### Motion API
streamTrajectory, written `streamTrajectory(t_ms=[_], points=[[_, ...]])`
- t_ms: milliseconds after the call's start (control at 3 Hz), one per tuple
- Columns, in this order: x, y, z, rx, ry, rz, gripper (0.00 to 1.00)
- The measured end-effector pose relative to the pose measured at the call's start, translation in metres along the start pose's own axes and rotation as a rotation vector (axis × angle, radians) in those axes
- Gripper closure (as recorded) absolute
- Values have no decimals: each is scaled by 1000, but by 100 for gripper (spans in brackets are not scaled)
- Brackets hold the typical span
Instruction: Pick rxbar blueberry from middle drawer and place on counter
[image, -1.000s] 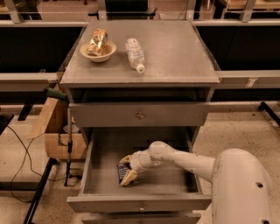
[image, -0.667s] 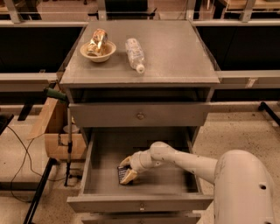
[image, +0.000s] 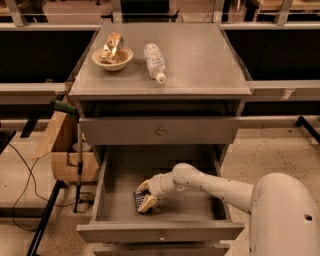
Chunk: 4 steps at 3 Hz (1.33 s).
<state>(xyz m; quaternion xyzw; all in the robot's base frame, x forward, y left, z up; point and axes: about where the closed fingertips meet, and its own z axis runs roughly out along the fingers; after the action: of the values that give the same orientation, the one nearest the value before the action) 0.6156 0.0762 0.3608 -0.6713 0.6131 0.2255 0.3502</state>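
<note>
Little has changed in the last second: my gripper (image: 145, 196) stays low in the wide grey metal middle drawer (image: 125, 170), at the flat dark navy rxbar blueberry (image: 138, 199) near its front-left. I cannot tell whether it has a grasp, so the lift looks not yet begun. The drawer's front wall sits close. The speckled grey counter (image: 200, 60) has open room right of the clear plastic bottle (image: 154, 61).

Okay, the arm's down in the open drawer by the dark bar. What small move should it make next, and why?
Probably a short, straight lift. The gripper is down at the rxbar blueberry, which lies on the floor of the open middle drawer. Rising slightly would show whether the bar comes along before heading for the counter.
</note>
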Motion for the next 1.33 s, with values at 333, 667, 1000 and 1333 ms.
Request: streamTrajectory(t_ms=[333, 667, 1000, 1333], points=[[-20, 7, -14, -10, -5, -1, 100], [-46, 8, -35, -47, 14, -1, 100], [-74, 1, -71, -87, 60, -2, 100], [-104, -16, -119, -112, 115, -7, 100]])
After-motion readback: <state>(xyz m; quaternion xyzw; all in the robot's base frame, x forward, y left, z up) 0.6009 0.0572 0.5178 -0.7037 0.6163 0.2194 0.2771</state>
